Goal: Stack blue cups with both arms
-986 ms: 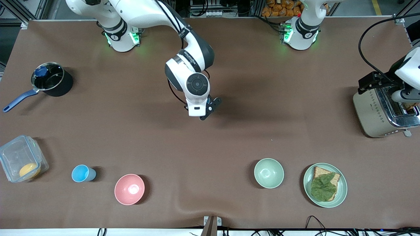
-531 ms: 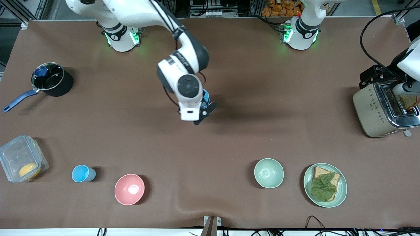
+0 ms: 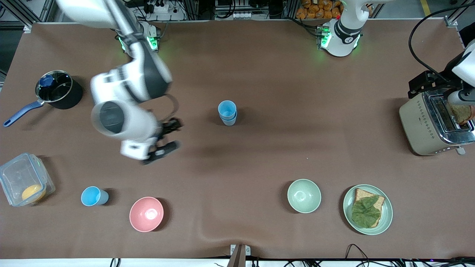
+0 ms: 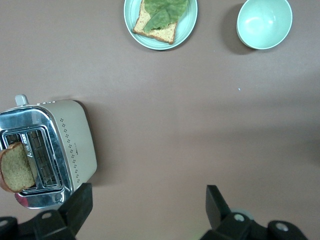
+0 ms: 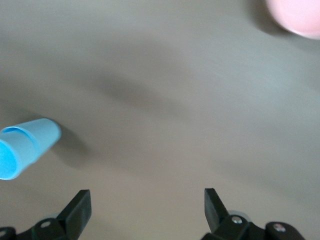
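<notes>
Front view: two nested light-blue plastic cups [image 3: 227, 112] now stand uncovered mid-bench, released. Right end effector [image 3: 163, 140], spread and empty, has been swung toward the lone light-blue plastic cup [image 3: 93, 196]. Left end effector [image 4: 145, 212] is held spread over the bench by the toaster [image 3: 434, 124].

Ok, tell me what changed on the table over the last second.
The right gripper let go of the stacked blue cups at mid-table and swung, open and empty, toward the right arm's end, where the single blue cup stands. The left gripper stayed over the toaster. Both bowls and the plate stayed put.
</notes>
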`<action>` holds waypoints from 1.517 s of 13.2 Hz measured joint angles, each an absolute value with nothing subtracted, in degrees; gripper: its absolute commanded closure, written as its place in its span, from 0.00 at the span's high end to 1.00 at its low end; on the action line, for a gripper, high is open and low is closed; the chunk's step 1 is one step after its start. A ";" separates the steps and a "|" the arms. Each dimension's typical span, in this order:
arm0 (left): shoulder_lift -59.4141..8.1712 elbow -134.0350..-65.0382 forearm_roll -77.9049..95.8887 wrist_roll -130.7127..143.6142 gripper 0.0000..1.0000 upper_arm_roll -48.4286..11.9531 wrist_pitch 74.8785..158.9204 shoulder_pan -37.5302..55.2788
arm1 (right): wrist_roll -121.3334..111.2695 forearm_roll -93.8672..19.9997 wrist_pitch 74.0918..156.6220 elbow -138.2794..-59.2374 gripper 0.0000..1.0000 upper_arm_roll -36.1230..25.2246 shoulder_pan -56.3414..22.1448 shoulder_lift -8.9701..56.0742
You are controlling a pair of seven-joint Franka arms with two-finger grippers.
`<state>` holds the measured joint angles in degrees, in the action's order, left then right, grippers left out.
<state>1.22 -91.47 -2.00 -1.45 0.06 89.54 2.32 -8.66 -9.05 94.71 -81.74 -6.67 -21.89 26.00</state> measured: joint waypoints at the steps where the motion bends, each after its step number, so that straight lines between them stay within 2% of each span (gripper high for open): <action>1: 1.32 -91.47 -2.00 -1.46 1.00 0.28 89.52 2.40 | -8.97 -9.03 93.34 -81.73 1.00 -6.69 -18.24 25.13; 4: 1.44 -91.49 -2.00 -1.46 1.00 0.63 89.49 2.41 | -10.48 -9.02 90.60 -81.80 1.00 -6.61 -8.43 21.34; 6: 1.48 -91.49 -2.00 -1.46 1.00 0.80 89.48 2.39 | -10.90 -8.36 89.66 -82.61 1.00 -6.58 -4.86 17.55; 13: 1.86 -91.41 -2.00 -1.46 1.00 0.83 88.14 2.39 | -1.22 -3.79 87.01 -94.39 1.00 -6.40 -3.33 -1.37; 20: 2.04 -89.79 -2.00 -1.46 1.00 0.79 85.23 2.40 | 3.72 -2.32 85.97 -95.01 1.00 -3.14 2.42 -3.52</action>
<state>2.04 -89.79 -2.00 -1.46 0.79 85.23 2.40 3.72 -2.32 85.97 -95.01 -3.14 2.42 -3.52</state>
